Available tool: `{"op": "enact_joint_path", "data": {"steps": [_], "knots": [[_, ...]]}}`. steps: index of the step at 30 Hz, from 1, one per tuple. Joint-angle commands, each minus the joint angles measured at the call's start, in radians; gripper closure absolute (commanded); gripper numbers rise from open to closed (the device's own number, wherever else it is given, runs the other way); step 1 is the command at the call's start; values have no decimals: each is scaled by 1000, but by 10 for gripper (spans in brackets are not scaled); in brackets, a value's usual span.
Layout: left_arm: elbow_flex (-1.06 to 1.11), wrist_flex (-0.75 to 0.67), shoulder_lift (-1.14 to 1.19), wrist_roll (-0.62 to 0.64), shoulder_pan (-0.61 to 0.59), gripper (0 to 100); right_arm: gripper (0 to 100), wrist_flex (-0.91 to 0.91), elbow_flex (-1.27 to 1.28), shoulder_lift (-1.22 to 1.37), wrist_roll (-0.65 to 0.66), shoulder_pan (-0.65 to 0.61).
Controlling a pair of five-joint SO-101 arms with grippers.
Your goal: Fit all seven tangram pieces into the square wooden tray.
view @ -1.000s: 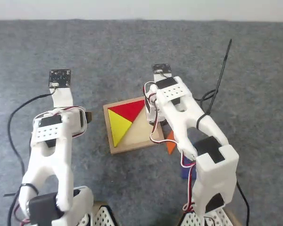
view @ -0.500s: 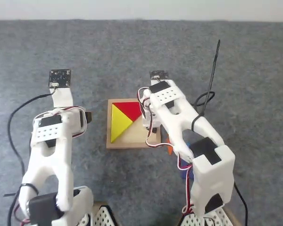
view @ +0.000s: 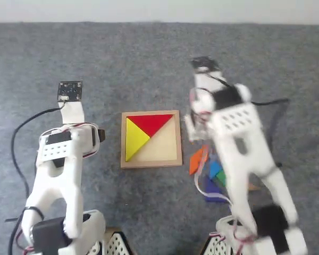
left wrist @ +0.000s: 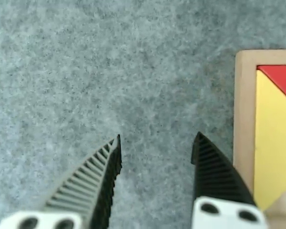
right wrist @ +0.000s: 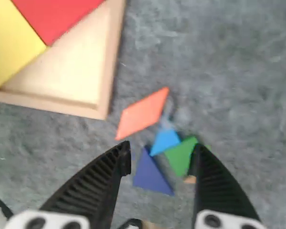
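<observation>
Right gripper (right wrist: 162, 145) withdrew from tray (view: 149, 164), fingers apart; left gripper (left wrist: 158, 138) stayed beside it, open. I judged orange piece (right wrist: 143, 113) light, stiff, thin: pinch opposite edges.

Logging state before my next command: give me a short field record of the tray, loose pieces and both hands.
tray: holds red triangle and yellow triangle; remaining floor is bare wood
loose pieces: orange piece, light blue piece, green piece, dark blue piece, clustered on carpet beside tray
left hand: open, over carpet beside tray
right hand: open, above loose cluster
</observation>
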Motion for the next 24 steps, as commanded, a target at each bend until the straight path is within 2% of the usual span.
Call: {"op": "enact_joint_path", "data": {"steps": [1,6,10,13,16,21,24], "knots": [[-10,-20,-17,-9,5,778,738,-36,130,-143,84,119],[-8,2,-17,-60,23,779,769,-173,333,-150,106,239],[-7,8,-17,-66,38,780,855,-245,442,-159,219,263],[-5,8,-17,-104,40,815,910,-252,445,-151,117,262],[18,3,-40,-127,57,854,907,-274,451,-148,20,232],[199,-107,-256,-132,71,858,820,-315,494,-148,-115,124],[306,-144,-423,-146,66,815,756,-390,534,-148,-170,90]]}}
